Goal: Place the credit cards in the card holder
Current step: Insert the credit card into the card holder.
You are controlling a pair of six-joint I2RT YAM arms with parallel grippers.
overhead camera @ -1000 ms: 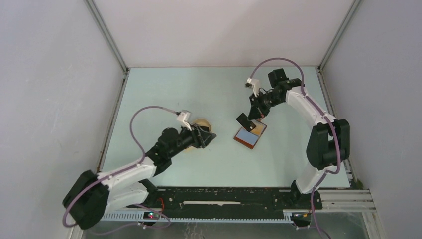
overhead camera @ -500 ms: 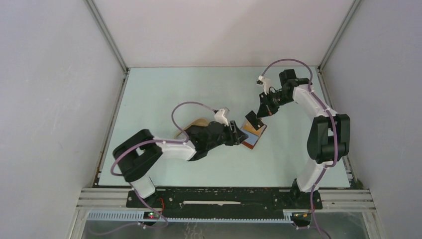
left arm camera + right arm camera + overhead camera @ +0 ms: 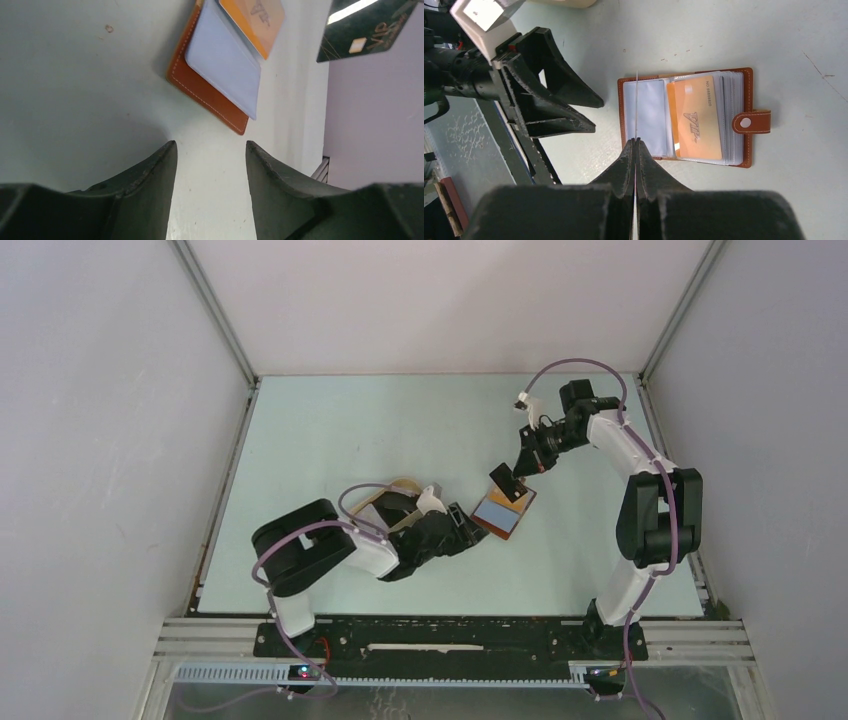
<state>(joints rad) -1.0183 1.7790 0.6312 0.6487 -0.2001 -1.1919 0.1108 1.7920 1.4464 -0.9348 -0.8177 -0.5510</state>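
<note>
Right gripper (image 3: 636,142) (black card (image 3: 367,27)) above card holder (image 3: 621,107)

Soft even light, nothing harsh. Faint shadow left of the brown leather card holder (image 3: 202,92); the glossy black credit card (image 3: 375,30) right of it catches glare.

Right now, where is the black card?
In the top view, the black card hangs pinched in the right claw, just above the open card holder, on the right arm's side.
</note>
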